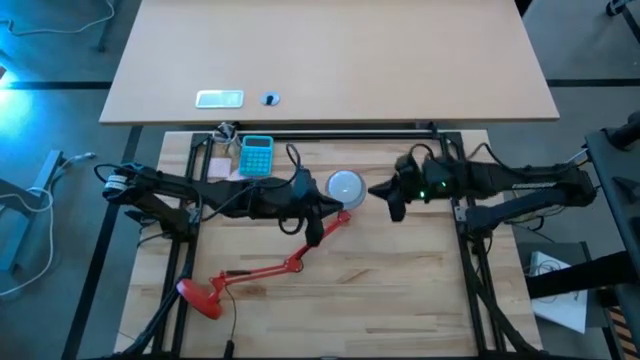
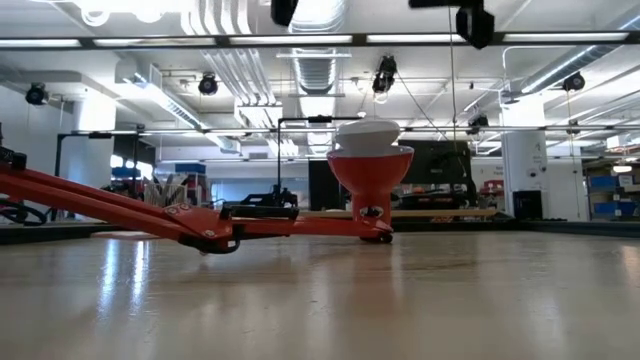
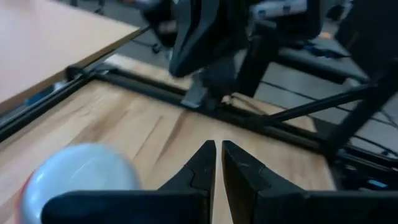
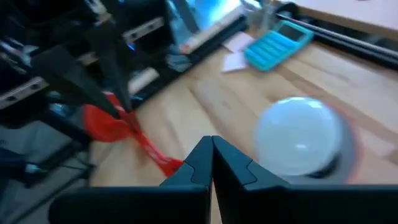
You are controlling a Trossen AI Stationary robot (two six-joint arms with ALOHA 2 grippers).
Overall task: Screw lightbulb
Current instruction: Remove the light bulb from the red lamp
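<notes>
- Up close at table height, we see the red lamp (image 2: 200, 222) lying along the wood, its cone shade (image 2: 369, 172) facing up with the lightbulb (image 2: 367, 134) seated in it.
- From above we catch both arms: left gripper (image 1: 330, 207) just beside the bulb, right gripper (image 1: 385, 192) near its other side.
- Both claws are closed and empty.
- Farther back sits a blue calculator (image 1: 257, 155).

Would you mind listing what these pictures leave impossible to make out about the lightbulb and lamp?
- Lightbulb screw base: hidden inside the red shade in every view, so how far it is threaded is unknown.
- Lamp base: cut off by the low view's left edge.
- Blue calculator keys: too small in the high view, blurred in the right wrist view.
</notes>
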